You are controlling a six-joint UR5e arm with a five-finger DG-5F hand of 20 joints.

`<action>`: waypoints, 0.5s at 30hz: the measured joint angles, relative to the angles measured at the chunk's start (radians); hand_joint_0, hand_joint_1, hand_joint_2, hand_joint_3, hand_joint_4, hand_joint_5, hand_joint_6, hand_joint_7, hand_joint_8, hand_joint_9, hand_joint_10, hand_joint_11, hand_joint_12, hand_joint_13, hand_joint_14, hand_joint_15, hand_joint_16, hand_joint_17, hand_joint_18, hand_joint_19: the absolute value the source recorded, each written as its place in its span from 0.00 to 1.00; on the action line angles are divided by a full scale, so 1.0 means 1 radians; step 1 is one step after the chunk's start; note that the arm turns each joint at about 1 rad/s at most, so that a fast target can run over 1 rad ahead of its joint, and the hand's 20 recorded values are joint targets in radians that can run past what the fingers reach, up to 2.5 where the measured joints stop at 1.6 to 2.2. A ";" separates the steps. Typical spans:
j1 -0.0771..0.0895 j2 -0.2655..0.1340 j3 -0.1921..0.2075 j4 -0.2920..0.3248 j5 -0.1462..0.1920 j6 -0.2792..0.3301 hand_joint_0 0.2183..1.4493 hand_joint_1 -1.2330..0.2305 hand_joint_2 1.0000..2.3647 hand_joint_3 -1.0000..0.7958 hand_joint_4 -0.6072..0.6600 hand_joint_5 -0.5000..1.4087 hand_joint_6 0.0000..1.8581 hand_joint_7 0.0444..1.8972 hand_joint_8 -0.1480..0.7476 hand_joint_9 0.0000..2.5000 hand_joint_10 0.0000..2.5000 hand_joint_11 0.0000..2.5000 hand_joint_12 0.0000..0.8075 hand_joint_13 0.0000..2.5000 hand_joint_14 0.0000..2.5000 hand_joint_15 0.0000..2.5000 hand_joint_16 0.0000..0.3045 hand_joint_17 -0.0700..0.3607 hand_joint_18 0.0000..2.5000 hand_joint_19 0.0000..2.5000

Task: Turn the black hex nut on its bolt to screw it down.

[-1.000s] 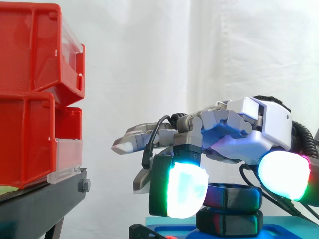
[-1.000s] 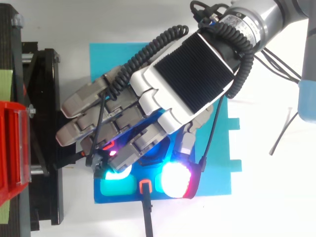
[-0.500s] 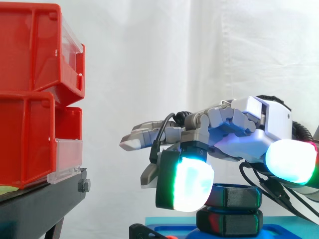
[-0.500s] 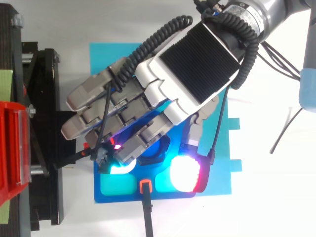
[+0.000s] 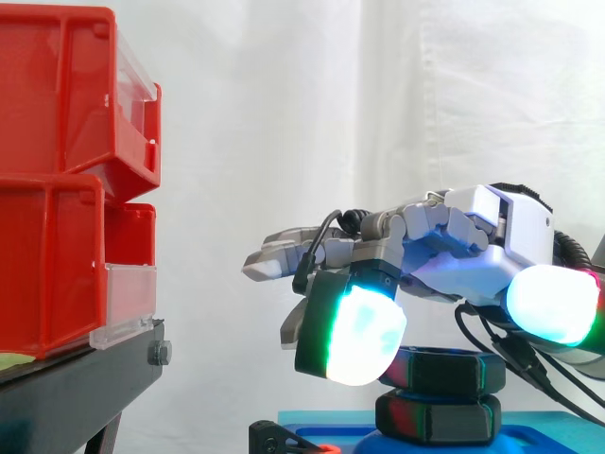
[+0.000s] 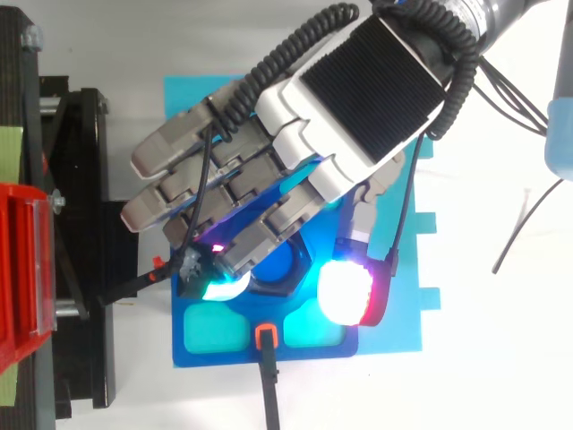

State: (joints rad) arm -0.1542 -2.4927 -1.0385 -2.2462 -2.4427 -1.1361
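The black hex nut sits on its bolt above a second black hex piece, on a blue base. From above, the nut peeks out from under my hand. My hand hovers over it, coming in from the right. One finger bends down, and its glowing pad hangs in front of the nut's left side. The thumb's glowing pad stands above and to the right of the nut, clear of it. The other fingers reach out straight to the left.
Red bins stand stacked on a black stand at the left. The blue base lies on a cyan mat. A black clamp with an orange tip holds the base's near edge.
My hand has risen a little and drawn back to the right. The thumb pad has lifted from beside the nut to above it. The nut itself has turned a little.
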 measured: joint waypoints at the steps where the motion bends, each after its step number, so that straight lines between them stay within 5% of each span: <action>1: -0.002 0.000 0.000 0.003 -0.002 0.001 0.18 0.71 0.00 0.28 0.58 0.17 0.36 0.51 0.40 0.28 0.00 0.14 0.14 0.15 0.00 0.06 0.04 0.23 0.00 0.15; 15: -0.045 -0.001 -0.001 0.022 -0.055 0.017 0.18 0.70 0.00 0.28 0.58 0.17 0.36 0.51 0.40 0.28 0.00 0.14 0.13 0.15 0.00 0.06 0.04 0.23 0.00 0.15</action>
State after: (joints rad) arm -0.1989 -2.4937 -1.0391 -2.2238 -2.4972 -1.1188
